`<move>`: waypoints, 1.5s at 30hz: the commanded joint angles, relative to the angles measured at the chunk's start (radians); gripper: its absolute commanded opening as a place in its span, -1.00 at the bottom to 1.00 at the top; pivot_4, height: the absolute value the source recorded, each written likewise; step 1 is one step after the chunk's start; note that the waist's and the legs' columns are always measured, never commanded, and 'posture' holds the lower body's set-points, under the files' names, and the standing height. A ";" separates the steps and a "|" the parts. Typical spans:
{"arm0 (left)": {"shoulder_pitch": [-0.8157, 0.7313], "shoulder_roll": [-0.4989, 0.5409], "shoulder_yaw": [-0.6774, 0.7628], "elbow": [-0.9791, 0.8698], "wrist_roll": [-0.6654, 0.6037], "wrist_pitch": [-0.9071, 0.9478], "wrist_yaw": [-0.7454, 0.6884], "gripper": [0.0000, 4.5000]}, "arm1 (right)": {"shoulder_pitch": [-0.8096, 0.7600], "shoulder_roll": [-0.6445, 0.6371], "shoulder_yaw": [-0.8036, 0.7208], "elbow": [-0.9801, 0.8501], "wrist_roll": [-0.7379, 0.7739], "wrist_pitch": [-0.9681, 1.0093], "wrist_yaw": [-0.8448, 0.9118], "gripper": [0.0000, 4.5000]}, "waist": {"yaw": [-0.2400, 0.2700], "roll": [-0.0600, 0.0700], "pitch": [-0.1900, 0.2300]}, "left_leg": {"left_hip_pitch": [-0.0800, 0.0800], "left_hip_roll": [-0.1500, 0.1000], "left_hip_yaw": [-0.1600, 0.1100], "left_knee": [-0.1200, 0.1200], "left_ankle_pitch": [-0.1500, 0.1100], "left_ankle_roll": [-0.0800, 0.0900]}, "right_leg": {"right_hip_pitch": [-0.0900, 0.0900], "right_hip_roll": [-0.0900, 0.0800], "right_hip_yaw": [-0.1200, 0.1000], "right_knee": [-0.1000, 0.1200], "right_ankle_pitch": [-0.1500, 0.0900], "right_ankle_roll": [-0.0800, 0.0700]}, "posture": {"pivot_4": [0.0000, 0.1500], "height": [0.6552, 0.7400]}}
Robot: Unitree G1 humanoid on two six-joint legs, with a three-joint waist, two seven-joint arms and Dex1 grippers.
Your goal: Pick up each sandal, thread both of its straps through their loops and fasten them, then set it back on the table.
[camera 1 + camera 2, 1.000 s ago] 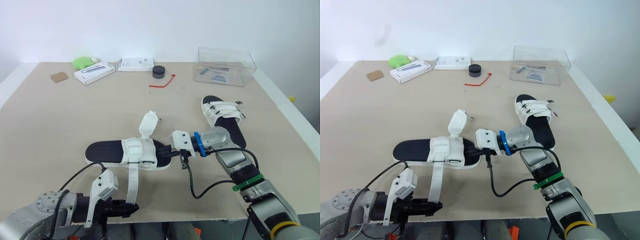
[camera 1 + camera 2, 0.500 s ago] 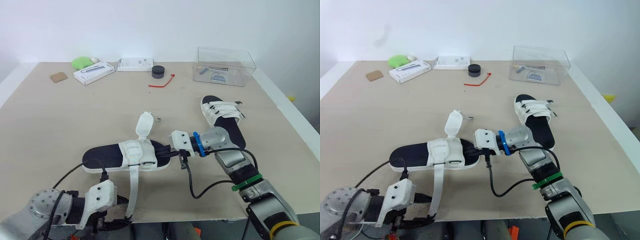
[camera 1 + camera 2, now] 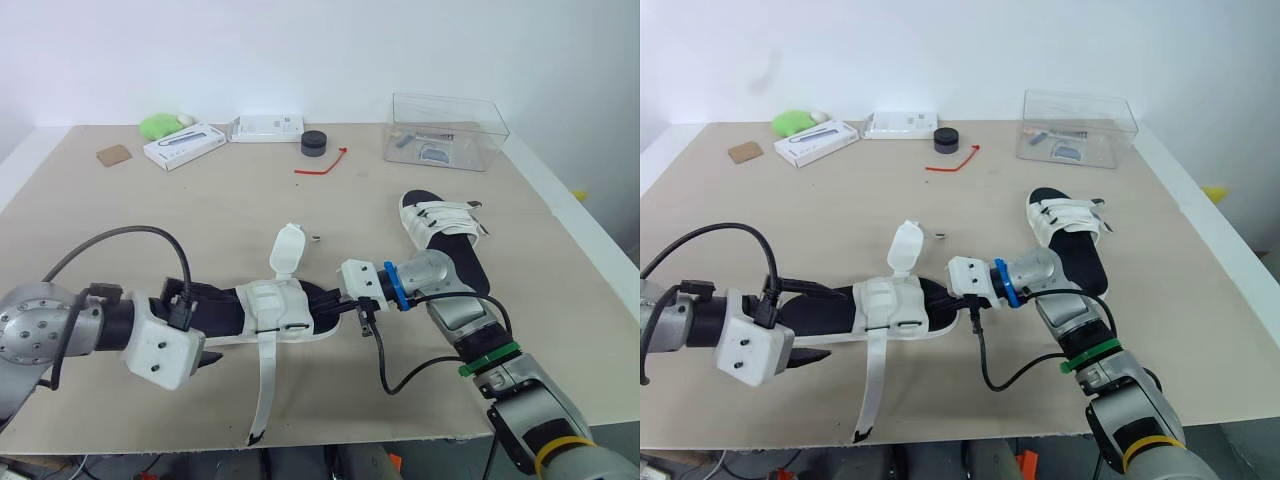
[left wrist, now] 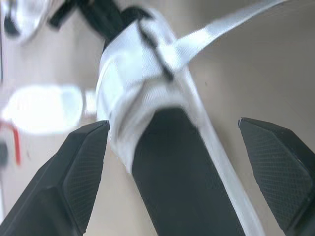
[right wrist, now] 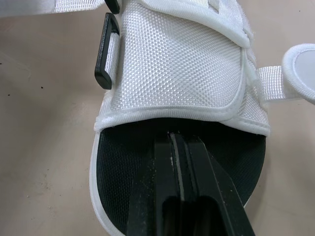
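A black-soled sandal with white straps [image 3: 285,310] lies near the table's front. Its long strap [image 3: 265,385] trails loose to the table edge, and a short flap [image 3: 287,250] stands up behind it. My left gripper [image 3: 205,325] is open, its fingers [image 4: 74,182] spread either side of the sandal's heel end. My right gripper [image 3: 335,300] is shut, its fingers [image 5: 182,187] lying on the black footbed at the toe end, just in front of the white upper. A second sandal [image 3: 445,235] with closed straps rests behind my right arm.
A clear plastic box [image 3: 448,130] stands at the back right. A black puck [image 3: 314,143], a red tie [image 3: 322,165], two white boxes [image 3: 183,146] [image 3: 268,128], a green lump [image 3: 160,125] and a brown square [image 3: 116,155] line the far edge.
My left gripper let go of the long strap's end, opened wide, and came up from the table's front edge to the sandal's heel. The strap now lies loose. The right gripper stayed put.
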 commanded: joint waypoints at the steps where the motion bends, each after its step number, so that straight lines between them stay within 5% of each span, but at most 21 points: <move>1: -0.043 -0.051 -0.101 -0.024 0.059 -0.044 0.013 0.92 | -0.004 0.001 0.011 0.010 -0.032 0.005 -0.004 -1.00 | -0.002 -0.001 0.000 | 0.000 0.001 0.001 0.000 0.000 0.000 | 0.000 0.001 0.001 0.000 0.000 0.000 | 1.00 1.00; 10: -0.123 -0.133 -0.226 -0.014 0.063 -0.021 -0.007 0.92 | 0.003 -0.008 0.003 -0.004 -0.037 0.015 -0.010 -1.00 | -0.001 -0.001 0.000 | 0.000 0.001 0.000 0.000 0.000 0.000 | 0.000 0.002 0.001 0.000 0.001 0.001 | 1.00 1.00; 14: -0.136 -0.134 -0.250 -0.029 0.040 -0.011 -0.032 0.37 | 0.007 -0.010 0.002 -0.008 -0.039 0.017 -0.012 -1.00 | -0.001 -0.001 0.000 | 0.000 0.001 0.000 0.000 0.000 0.000 | 0.000 0.002 0.001 0.000 0.001 0.001 | 1.00 1.00; 18: -0.129 -0.134 -0.256 -0.029 0.022 -0.012 -0.043 -0.48 | 0.011 -0.011 0.003 -0.014 -0.042 0.018 -0.013 -1.00 | -0.001 -0.001 0.000 | 0.000 0.001 -0.001 0.000 0.000 0.000 | 0.000 0.002 0.001 0.000 0.001 0.001 | 1.00 1.00; 22: -0.089 -0.191 -0.174 -0.034 -0.146 0.204 0.049 -0.98 | 0.015 -0.016 0.004 -0.017 -0.044 0.017 -0.013 -1.00 | -0.001 -0.001 0.000 | 0.000 0.001 0.000 0.001 0.000 0.000 | 0.000 0.002 0.001 0.000 0.001 0.001 | 1.00 1.00; 30: -0.097 -0.292 0.031 -0.001 -0.614 0.770 0.239 -0.99 | 0.015 -0.019 0.007 -0.016 -0.046 0.012 -0.013 -1.00 | 0.000 -0.001 0.000 | 0.000 0.001 -0.003 0.002 0.000 0.000 | 0.000 0.002 0.000 0.001 0.000 0.004 | 1.00 1.00; 36: -0.127 -0.373 0.145 0.062 -0.893 1.018 0.372 -0.99 | 0.012 -0.018 0.007 -0.016 -0.046 0.009 -0.013 -1.00 | 0.000 -0.002 0.000 | 0.000 0.000 -0.004 0.002 0.001 0.000 | 0.001 0.001 -0.001 0.001 0.001 0.002 | 1.00 1.00; 45: -0.163 -0.429 0.220 0.207 -1.006 1.140 0.463 -0.99 | 0.019 -0.028 0.004 -0.035 -0.045 0.018 -0.014 -1.00 | 0.000 -0.002 0.000 | -0.001 -0.001 -0.006 0.002 0.002 -0.003 | 0.001 0.001 -0.001 0.001 0.002 0.001 | 1.00 1.00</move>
